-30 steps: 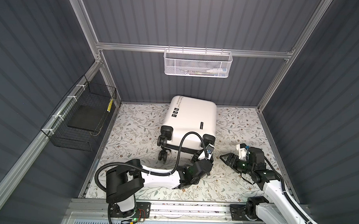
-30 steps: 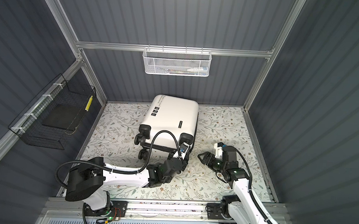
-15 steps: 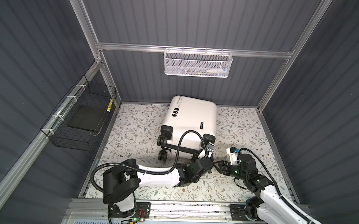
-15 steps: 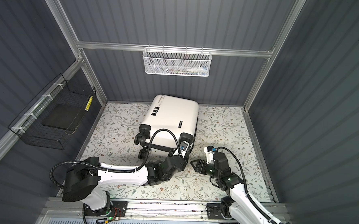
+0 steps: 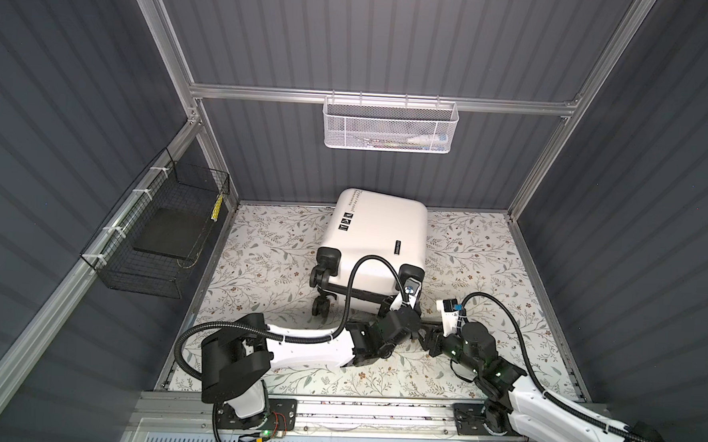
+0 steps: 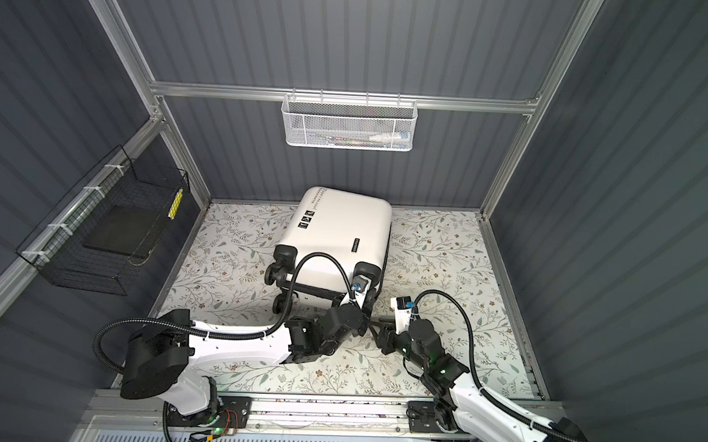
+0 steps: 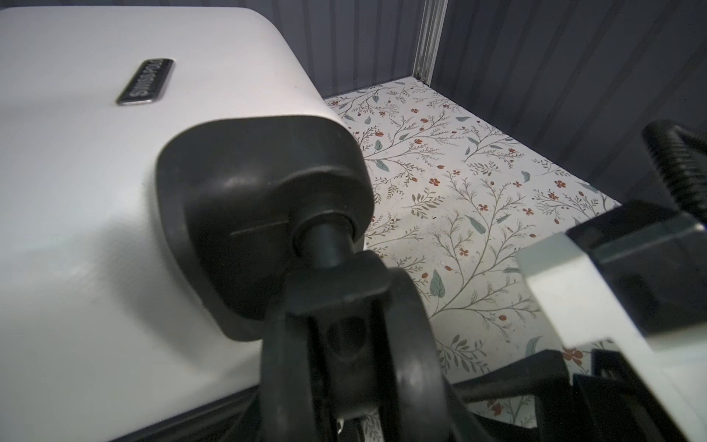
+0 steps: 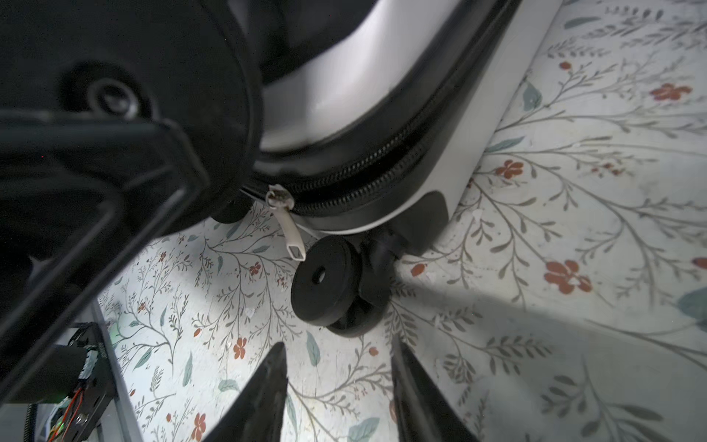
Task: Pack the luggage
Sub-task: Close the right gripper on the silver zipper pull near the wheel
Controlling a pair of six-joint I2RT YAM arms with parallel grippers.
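**Luggage nearly closed, zipper comes last**

The small white hard-shell suitcase [image 5: 379,231] lies flat on the flower-patterned counter [image 5: 266,267], from the middle toward 12 o'clock, with its black wheels pointing to 6 o'clock. Its black zipper band [image 8: 363,180] is still part open, so I judge the step in hand is zipping the case shut; nothing is left on the counter to pack.

Both arms meet at the suitcase's 5 o'clock corner. The right tool [image 8: 338,356] has its two fingers apart and empty, just short of a black wheel [image 8: 329,283]. The left tool [image 5: 413,306] is pressed close to the wheel above; I cannot tell if it clamps anything.

Next, the right tool probably must reach past the wheel and pinch the small silver zipper tab [image 8: 292,237].

At 12 o'clock, the white mesh basket [image 5: 388,128] holds thin long items, too small to name. At 9 o'clock, the black wire basket [image 5: 156,228] holds a flat dark thing [image 5: 168,235].
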